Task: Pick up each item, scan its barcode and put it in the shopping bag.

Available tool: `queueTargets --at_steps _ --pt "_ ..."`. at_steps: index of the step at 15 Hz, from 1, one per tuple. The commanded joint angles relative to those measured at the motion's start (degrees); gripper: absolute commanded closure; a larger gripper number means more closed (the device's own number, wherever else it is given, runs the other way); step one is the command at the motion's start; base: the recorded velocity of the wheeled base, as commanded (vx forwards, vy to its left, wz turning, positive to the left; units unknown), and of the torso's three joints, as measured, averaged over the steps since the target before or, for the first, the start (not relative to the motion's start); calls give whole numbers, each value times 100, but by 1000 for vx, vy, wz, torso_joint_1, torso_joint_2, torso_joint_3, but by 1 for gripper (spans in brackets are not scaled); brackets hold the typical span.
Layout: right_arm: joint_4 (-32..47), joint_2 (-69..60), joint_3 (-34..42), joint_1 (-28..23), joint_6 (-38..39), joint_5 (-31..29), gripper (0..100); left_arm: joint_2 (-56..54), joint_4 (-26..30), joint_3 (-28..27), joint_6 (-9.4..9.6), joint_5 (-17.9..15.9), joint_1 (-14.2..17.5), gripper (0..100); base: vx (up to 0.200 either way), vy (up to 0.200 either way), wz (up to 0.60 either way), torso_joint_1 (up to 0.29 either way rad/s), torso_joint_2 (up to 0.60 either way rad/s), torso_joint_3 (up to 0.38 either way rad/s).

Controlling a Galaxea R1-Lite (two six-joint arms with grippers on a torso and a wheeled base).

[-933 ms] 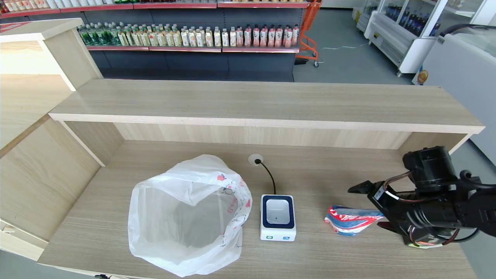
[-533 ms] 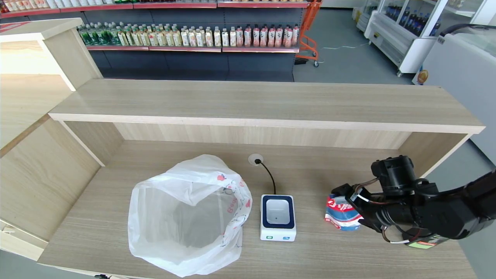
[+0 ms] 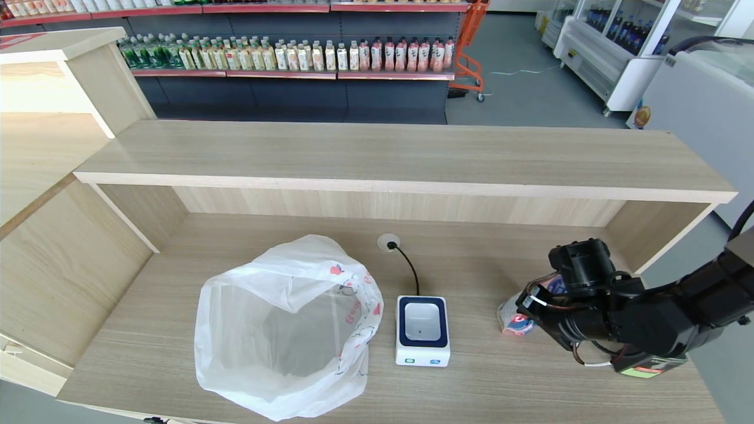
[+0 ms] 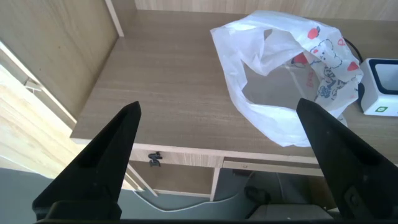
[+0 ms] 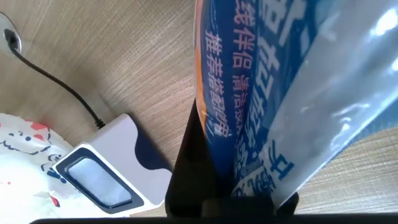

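Observation:
A blue, red and white snack packet (image 3: 511,316) stands tipped up on the right side of the counter, held in my right gripper (image 3: 526,306), which is shut on it. In the right wrist view the packet (image 5: 273,81) runs between the fingers (image 5: 196,155), above the wood. The white barcode scanner (image 3: 422,330) sits mid-counter, left of the packet. An open white shopping bag (image 3: 283,330) stands left of the scanner. My left gripper (image 4: 217,162) hangs open off the counter's near left edge, with the bag (image 4: 280,74) beyond it.
A black cable (image 3: 407,266) runs from the scanner to a grommet (image 3: 389,241) in the counter. A raised wooden shelf (image 3: 400,156) spans the back, with side walls left and right. Bare counter lies in front of the scanner.
My right arm has swung left onto the packet and shut on it. The packet went from lying flat to tipped up and shifted slightly back.

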Motion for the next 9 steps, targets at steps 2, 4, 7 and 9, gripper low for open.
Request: queueTargets --at_steps 2,4,7,9 --pt "13 -69 51 20 -285 3 100 -2 0 0 -1 4 0 0 0 0 0 0 0 0" --pt "-40 -315 200 28 -945 56 100 -2 0 0 -1 4 0 0 0 0 0 0 0 0" --pt "-110 -1466 411 -42 -2166 1594 100 -2 0 0 -1 4 0 0 0 0 0 0 0 0" --pt "-49 -2073 587 -279 -3212 2842 100 -2 0 0 -1 4 -8 0 0 0 0 0 0 0"
